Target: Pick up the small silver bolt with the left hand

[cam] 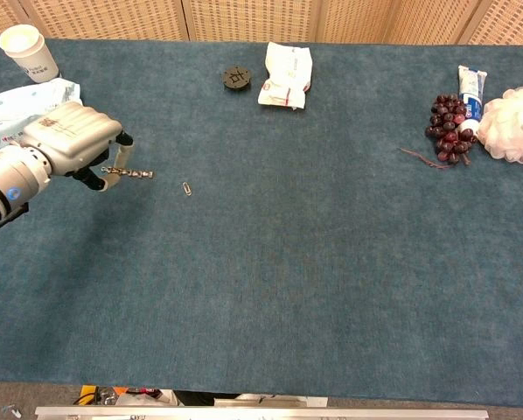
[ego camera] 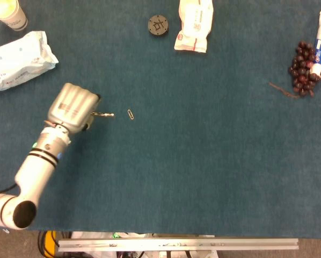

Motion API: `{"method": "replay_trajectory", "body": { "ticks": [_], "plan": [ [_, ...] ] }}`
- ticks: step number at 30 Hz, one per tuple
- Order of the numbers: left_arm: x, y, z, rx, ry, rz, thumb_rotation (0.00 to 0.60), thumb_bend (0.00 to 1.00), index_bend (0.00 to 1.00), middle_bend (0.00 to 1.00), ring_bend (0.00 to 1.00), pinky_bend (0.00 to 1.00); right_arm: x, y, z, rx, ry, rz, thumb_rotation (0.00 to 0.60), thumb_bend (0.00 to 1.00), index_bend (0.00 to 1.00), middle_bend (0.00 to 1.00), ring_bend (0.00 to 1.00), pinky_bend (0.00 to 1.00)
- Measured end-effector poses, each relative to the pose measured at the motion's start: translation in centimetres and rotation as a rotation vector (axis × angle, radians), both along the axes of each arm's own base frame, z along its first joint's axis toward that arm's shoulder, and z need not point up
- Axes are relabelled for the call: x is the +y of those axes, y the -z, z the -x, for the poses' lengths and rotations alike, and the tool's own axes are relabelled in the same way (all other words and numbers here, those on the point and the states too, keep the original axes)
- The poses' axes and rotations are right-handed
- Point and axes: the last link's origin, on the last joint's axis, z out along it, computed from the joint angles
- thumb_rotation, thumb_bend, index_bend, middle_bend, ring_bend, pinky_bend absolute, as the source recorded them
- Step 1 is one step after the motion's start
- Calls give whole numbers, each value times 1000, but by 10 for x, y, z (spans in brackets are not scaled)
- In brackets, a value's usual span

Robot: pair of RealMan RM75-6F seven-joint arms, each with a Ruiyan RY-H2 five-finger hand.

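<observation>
Where the head view looks straight down on the blue table, the left hand is seen at left of centre, its back turned to the camera and its fingers curled under. The small silver bolt is held at the fingertips, sticking out level toward the right, with its free end just short of a paper clip. Exactly which fingers pinch it cannot be told here, since the hand's back hides them. A white wipes pack lies in the upper left of the frame, and a paper cup stands in the corner above it.

In the chest view, the left hand is shown at the left edge, and the small silver bolt is pinched between its thumb and a finger, seemingly raised off the cloth. The paper clip lies just right of the bolt's tip. A bunch of dark grapes rests in the upper right.
</observation>
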Motion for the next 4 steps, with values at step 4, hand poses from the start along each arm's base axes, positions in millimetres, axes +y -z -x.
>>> {"method": "replay_trajectory", "body": {
  "ticks": [4],
  "plan": [
    [5, 13, -8, 22, 3, 6, 600, 394, 598, 962, 923, 949, 2, -1, 1, -4, 0, 5, 600, 323, 350, 441, 369, 353]
  ]
}}
